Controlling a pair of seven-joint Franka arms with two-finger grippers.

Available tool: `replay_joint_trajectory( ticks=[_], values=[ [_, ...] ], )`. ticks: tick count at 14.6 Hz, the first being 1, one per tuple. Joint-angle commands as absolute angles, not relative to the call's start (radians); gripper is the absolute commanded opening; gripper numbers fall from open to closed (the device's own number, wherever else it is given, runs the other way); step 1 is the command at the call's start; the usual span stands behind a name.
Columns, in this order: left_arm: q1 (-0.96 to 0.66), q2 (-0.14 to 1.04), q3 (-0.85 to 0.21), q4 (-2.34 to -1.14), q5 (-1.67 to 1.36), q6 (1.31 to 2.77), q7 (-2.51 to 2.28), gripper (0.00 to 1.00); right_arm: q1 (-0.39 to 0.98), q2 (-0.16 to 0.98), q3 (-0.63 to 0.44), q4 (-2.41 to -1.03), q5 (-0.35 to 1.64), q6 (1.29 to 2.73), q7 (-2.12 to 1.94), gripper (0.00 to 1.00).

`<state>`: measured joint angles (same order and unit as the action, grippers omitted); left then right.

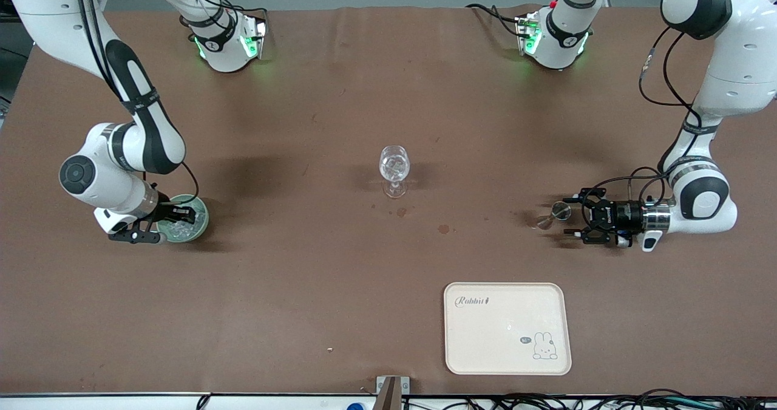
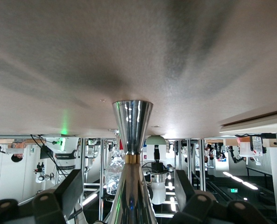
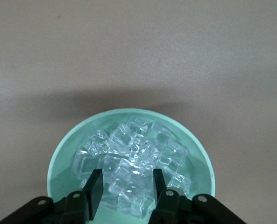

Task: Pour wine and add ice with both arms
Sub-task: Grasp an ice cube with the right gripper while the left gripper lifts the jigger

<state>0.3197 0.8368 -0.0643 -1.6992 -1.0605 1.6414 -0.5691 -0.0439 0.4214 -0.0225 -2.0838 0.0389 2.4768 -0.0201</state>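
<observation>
Over the pale green bowl [image 3: 131, 135] I see the right gripper [image 3: 127, 186] closing its fingers around ice [image 3: 129, 179] to lift a chunk, while the left gripper [image 1: 576, 217], fingers spread, flanks the steel jigger [image 2: 132, 140] for a side grasp

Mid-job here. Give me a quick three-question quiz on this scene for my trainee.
1. True or false: the right gripper is down in the pale green bowl of ice.
2. What stands at the left gripper's open jaws? A) a metal jigger B) a bottle C) a spoon
3. Fill in: the wine glass stands farther from the front camera than the cream ____.

Key: 1 true; 2 A; 3 tray.
</observation>
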Motion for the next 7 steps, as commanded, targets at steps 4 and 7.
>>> replay_joint_trajectory(
  ticks=[4,7],
  values=[
    [0.298,0.848,-0.063,-1.701,-1.091,1.646,-0.571,0.88,-0.044,0.396,-0.021,-2.097,0.055,2.482,-0.015,0.48],
    [0.296,0.854,-0.063,-1.701,-1.089,1.646,-0.571,0.87,-0.044,0.396,-0.021,-2.092,0.055,2.482,-0.015,0.51]
  ],
)
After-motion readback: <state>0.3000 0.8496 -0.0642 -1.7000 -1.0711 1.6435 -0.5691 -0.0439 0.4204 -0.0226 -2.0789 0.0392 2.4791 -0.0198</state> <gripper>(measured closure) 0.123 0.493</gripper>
